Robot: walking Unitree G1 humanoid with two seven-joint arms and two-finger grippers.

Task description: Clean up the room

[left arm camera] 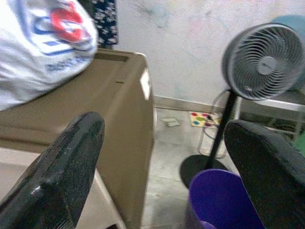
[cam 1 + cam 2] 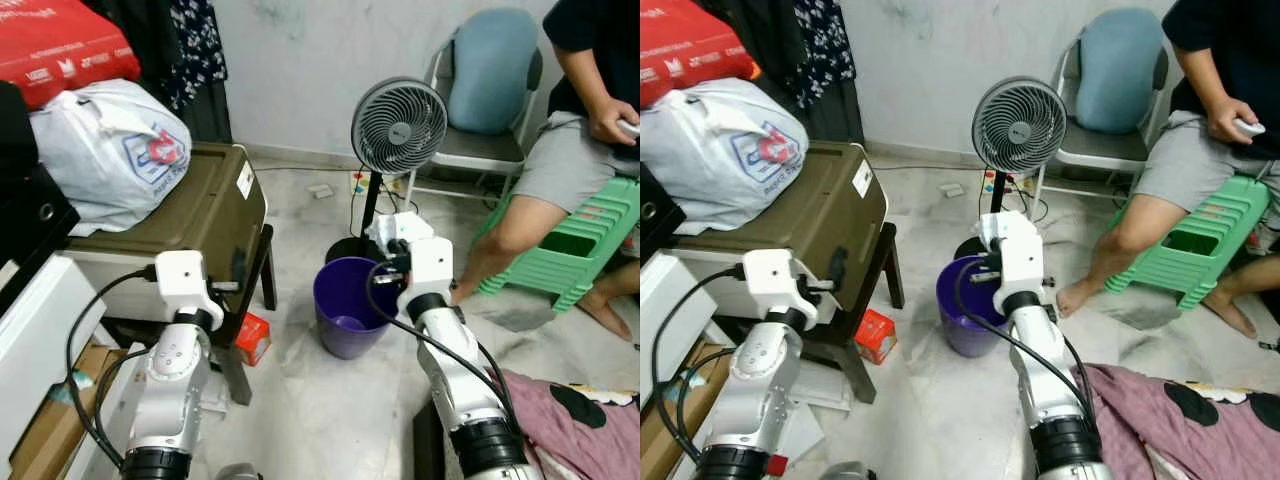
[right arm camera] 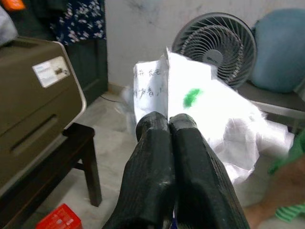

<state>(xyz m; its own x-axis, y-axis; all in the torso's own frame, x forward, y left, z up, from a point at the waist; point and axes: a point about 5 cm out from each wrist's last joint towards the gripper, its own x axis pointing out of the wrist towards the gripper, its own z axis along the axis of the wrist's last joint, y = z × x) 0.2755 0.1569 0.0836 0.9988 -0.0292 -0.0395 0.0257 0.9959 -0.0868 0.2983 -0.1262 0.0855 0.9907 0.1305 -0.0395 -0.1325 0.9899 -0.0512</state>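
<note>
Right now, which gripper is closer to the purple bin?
Right. The right gripper, shut on crumpled white paper, hangs over the purple bin. The left gripper, open, sits off to the bin's left beside the brown case.

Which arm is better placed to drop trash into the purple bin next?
Right. Its tool is shut on crumpled paper above the bin. The left tool is open, empty, near the brown box.

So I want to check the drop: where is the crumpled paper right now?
The crumpled paper is pinched in the right gripper, held above the purple bin, just in front of the standing fan.
</note>
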